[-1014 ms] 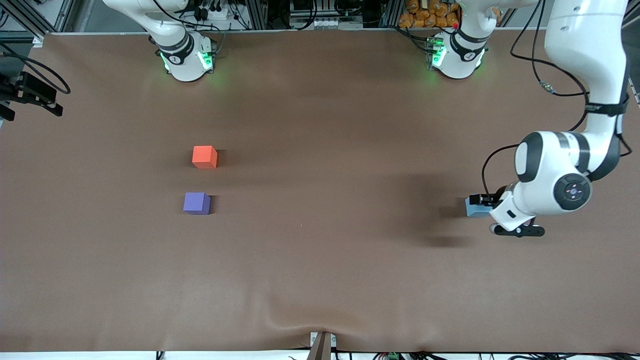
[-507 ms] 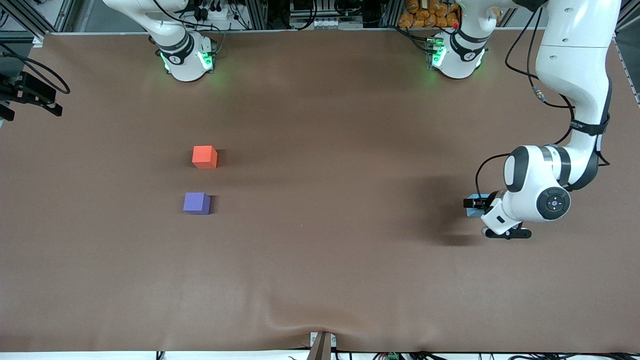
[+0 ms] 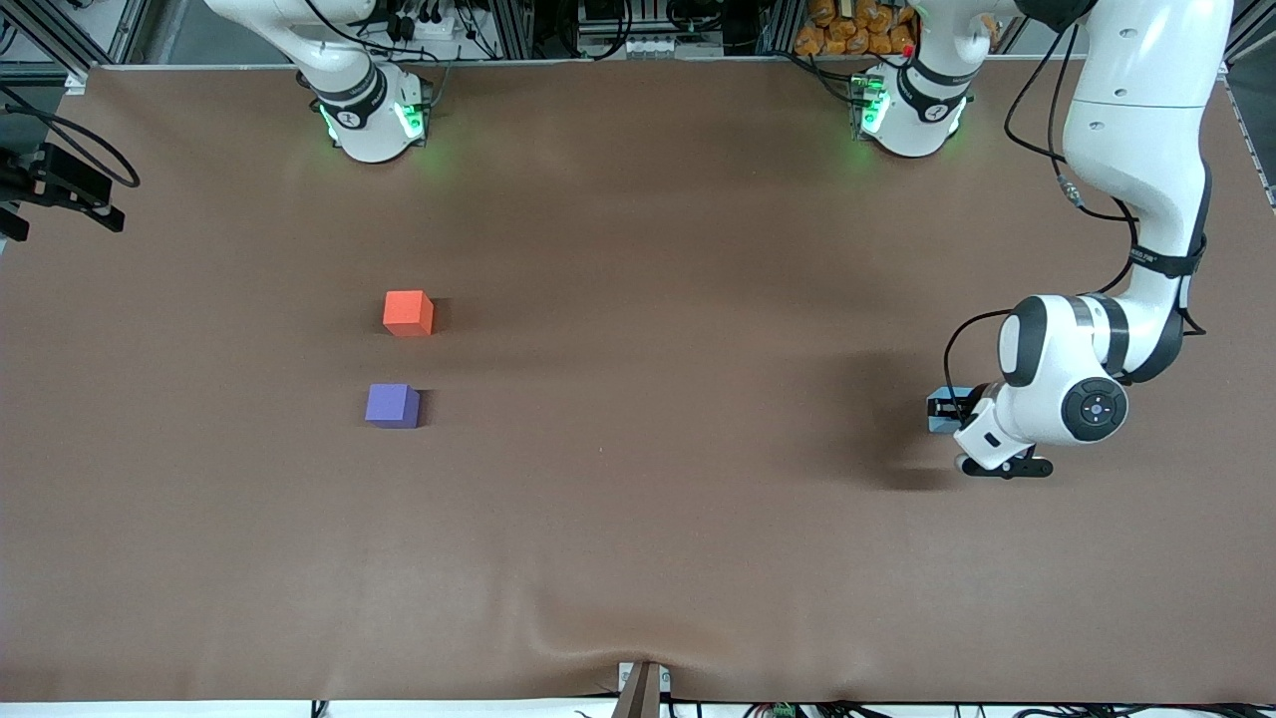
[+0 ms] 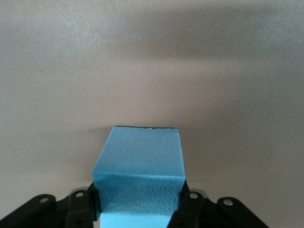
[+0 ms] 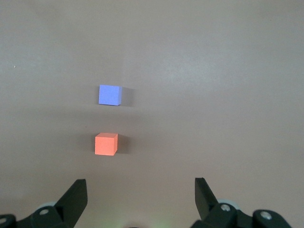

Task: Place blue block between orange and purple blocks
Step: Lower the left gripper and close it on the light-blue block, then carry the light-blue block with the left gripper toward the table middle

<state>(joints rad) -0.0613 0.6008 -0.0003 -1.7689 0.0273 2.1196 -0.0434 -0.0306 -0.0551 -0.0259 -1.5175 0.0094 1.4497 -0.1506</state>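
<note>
The blue block [image 3: 937, 422] is a light sky-blue cube between the fingers of my left gripper [image 3: 945, 409], near the left arm's end of the table. In the left wrist view the block [image 4: 140, 156] fills the gap between the black fingers [image 4: 187, 206], and the left gripper [image 4: 137, 197] is closing on it. The orange block [image 3: 408, 312] and the purple block [image 3: 392, 405] rest apart on the table toward the right arm's end, with the purple one nearer the front camera. My right gripper [image 5: 140, 185] is open and empty, high over the orange block [image 5: 106, 144] and the purple block [image 5: 110, 94].
The two arm bases [image 3: 374, 115] [image 3: 909, 110] stand along the table's back edge. My black right gripper with cables [image 3: 60, 189] sticks in at the right arm's end. The brown table cover has a ridge [image 3: 598, 638] near the front edge.
My left arm has shifted a little toward the right arm's end of the table, coming down to the blue block. The orange and purple blocks have not moved.
</note>
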